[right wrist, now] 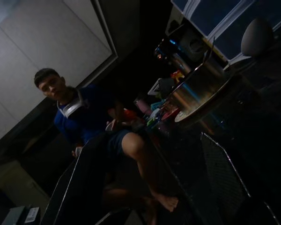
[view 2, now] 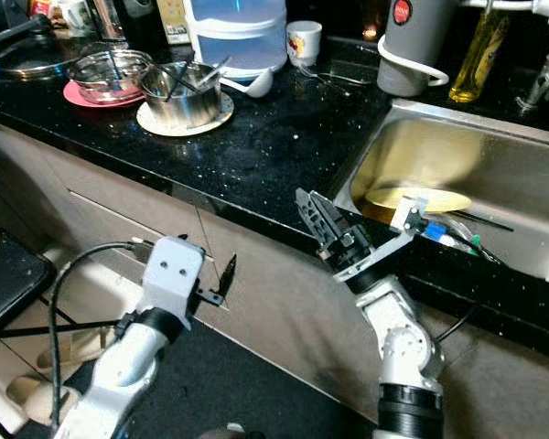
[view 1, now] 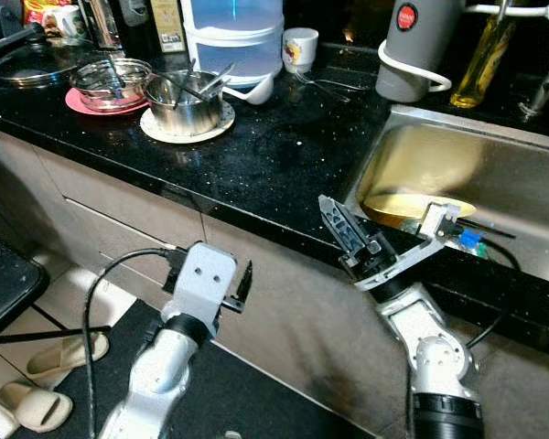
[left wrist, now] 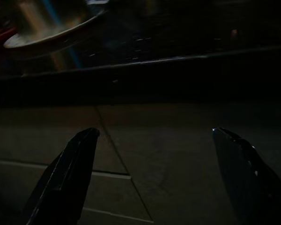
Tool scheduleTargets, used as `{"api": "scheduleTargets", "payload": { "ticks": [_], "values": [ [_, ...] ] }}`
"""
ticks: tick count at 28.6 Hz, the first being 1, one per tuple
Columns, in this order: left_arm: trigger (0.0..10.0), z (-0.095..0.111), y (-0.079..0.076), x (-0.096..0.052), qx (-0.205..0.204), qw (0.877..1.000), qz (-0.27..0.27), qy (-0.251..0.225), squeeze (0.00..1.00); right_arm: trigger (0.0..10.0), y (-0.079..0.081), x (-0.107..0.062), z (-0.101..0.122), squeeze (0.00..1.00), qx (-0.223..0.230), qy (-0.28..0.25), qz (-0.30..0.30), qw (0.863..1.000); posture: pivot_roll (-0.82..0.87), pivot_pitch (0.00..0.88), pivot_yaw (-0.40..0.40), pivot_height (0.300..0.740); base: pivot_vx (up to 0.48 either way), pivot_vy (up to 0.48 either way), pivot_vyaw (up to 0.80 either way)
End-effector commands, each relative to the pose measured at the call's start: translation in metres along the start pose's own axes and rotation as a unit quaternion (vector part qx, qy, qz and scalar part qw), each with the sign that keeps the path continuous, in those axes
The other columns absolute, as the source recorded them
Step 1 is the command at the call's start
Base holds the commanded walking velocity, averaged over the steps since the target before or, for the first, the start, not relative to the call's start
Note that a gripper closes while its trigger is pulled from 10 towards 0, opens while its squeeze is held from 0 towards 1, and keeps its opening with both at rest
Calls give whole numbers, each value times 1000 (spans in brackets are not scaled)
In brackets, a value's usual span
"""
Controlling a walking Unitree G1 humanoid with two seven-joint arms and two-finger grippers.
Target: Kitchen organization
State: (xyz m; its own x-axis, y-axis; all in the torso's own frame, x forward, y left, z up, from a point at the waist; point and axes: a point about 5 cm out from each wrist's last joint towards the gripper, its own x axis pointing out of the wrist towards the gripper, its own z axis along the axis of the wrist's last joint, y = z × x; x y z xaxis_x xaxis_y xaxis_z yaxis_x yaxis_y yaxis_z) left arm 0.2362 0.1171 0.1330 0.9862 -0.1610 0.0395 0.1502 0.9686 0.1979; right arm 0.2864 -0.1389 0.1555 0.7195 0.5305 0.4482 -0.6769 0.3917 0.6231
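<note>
Two tools empty, fingers apart: left tool [view 1: 245, 280] below worktop [view 1: 284, 155] edge, right tool [view 1: 348, 233] at edge. Steel pot [view 1: 183, 101] on plate, rear of worktop: rigid, slippery, moderately heavy; grip rim.

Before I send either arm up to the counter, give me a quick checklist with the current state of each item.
1. Left claw free: ok, fingers apart, nothing between them, low in front of the cabinet front.
2. Right claw free: ok, fingers apart and holding nothing, raised at the counter edge beside the sink.
3. Steel pot steady: ok, upright on a pale plate, utensils sticking out.
4. Glass bowl steady: ok, on a pink plate beside the pot.
5. Sink free: not ok, a yellow plate lies in it.
6. Surroundings: not ok, a person sits nearby, seen in the right wrist view.
</note>
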Motion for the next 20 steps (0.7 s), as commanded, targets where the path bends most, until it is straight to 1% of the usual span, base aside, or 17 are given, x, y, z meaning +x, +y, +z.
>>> {"api": "scheduleTargets", "payload": {
  "ticks": [1,5,7,9,11,13,14,15,16,18,19,20],
  "values": [
    [10000,-6,2,0,-7,1000,6,9,0,10000,-3,-1,-2,0,3,1,-14,1000,24,73,7,740,0,0,0],
    [10000,-6,2,2,-5,1000,1,6,0,10000,-3,1,-4,0,14,3,-13,1000,23,73,9,740,0,0,0],
    [10000,-4,3,2,-7,1000,2,-2,0,10000,-2,-2,3,0,27,-17,-10,999,25,74,8,740,0,0,0],
    [10000,-2,4,3,-7,1000,2,-6,0,10000,0,-2,5,0,32,-25,-6,999,25,74,5,740,0,0,0],
    [10000,1,5,5,-6,1000,2,-15,0,10000,4,-1,10,0,45,-43,12,998,28,73,3,740,0,0,0],
    [10000,5,7,7,-4,1000,8,-27,0,10000,16,-2,19,0,74,-76,76,991,38,71,3,740,0,0,0],
    [10000,6,8,8,-3,1000,10,-29,0,10000,19,-2,22,0,80,-87,94,989,38,71,3,740,0,0,0],
    [10000,6,8,8,-3,1000,10,-29,0,10000,19,-2,22,0,80,-87,94,989,38,71,3,740,0,0,0],
    [10000,6,7,8,-1,999,11,-31,0,10000,24,-3,24,0,93,-96,121,984,42,70,4,740,0,0,0],
    [10000,4,3,7,5,999,5,-34,0,10000,32,-4,21,0,106,-92,154,978,29,73,15,740,0,0,0],
    [10000,5,1,7,8,999,0,-36,0,10000,36,-4,20,0,110,-92,165,976,20,84,20,740,0,0,0],
    [10000,5,1,7,8,999,0,-36,0,10000,36,-4,20,0,110,-92,165,976,20,84,20,740,0,0,0]
  ]
}}
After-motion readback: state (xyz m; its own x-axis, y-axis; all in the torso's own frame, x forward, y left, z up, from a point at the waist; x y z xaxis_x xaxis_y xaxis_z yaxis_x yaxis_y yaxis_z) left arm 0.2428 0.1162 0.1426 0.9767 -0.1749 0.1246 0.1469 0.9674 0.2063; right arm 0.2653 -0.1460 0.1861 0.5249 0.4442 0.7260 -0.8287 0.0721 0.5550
